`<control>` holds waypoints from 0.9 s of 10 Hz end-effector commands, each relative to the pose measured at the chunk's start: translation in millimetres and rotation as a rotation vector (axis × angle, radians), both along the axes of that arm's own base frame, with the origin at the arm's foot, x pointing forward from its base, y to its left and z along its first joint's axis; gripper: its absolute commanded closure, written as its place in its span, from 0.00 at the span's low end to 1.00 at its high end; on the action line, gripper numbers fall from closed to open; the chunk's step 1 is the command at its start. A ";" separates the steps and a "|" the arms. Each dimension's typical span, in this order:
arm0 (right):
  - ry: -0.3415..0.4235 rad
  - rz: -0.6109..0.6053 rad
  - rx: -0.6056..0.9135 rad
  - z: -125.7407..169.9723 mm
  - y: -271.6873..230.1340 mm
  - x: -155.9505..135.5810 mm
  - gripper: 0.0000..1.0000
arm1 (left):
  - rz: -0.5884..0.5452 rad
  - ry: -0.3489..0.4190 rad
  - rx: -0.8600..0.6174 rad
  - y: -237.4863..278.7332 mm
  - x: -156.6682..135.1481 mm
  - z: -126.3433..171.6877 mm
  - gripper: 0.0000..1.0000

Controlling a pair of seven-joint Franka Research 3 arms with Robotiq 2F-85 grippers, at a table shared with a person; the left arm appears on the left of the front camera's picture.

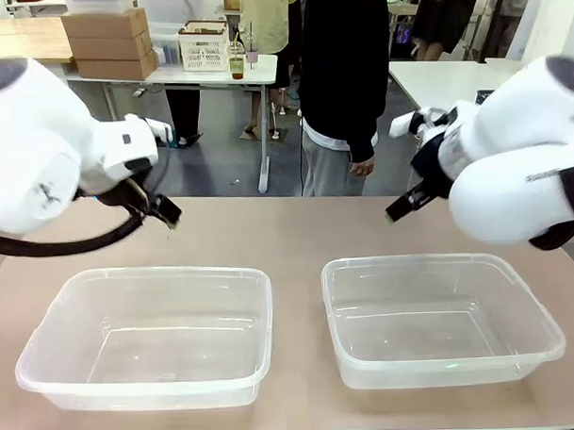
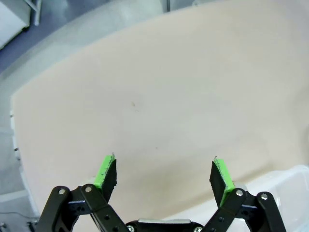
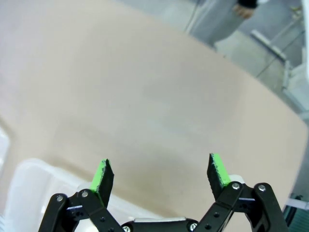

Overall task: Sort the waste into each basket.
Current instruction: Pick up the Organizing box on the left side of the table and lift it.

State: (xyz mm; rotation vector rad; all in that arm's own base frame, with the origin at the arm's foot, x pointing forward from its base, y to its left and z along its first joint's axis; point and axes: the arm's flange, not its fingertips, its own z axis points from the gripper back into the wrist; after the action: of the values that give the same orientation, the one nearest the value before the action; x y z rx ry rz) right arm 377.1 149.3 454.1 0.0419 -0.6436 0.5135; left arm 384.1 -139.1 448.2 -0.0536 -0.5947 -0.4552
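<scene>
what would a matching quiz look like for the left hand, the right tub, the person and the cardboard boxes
1 left hand
2 right tub
3 person
4 cardboard boxes

a stacked on a background table
b open above the bare table
c standing beyond the table's far edge
d transparent, on the table's right half

Pairs: 1-b, 2-d, 3-c, 4-a

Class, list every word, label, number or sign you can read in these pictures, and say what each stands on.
No text can be read.
The left tub, the right tub and the table are plain.
Any print on the cardboard boxes or the white crate far behind is too small and blurred to read.
</scene>
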 end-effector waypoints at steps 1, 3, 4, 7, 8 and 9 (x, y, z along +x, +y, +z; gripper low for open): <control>-0.070 -0.002 0.055 14.4 -30.7 -103.2 0.00 | -0.089 -0.101 -0.116 14.9 -78.1 27.2 0.00; -0.047 -0.015 0.026 38.6 -5.3 -18.2 0.00 | -0.004 -0.054 -0.052 -1.4 -18.6 39.8 0.00; -0.061 -0.021 0.025 59.3 -6.6 -34.4 0.00 | -0.051 -0.112 -0.073 -7.2 -32.9 65.1 0.00; 0.152 -0.106 0.696 85.7 -90.4 -96.6 0.00 | -0.458 0.252 -0.431 51.7 -69.2 78.4 0.00; 0.160 -0.216 0.893 87.4 -132.8 -121.2 0.00 | -0.395 0.310 -0.544 85.3 -79.4 74.6 0.00; 0.132 -0.314 1.064 81.0 -173.2 -139.6 0.00 | -0.334 0.324 -0.666 113.2 -84.7 69.6 0.00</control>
State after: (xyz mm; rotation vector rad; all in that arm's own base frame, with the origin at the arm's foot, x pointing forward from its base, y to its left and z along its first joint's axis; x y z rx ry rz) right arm 299.8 27.1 578.5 0.6909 -0.6586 0.1594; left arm 314.6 -76.9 529.8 -0.7689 -0.5049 -0.6876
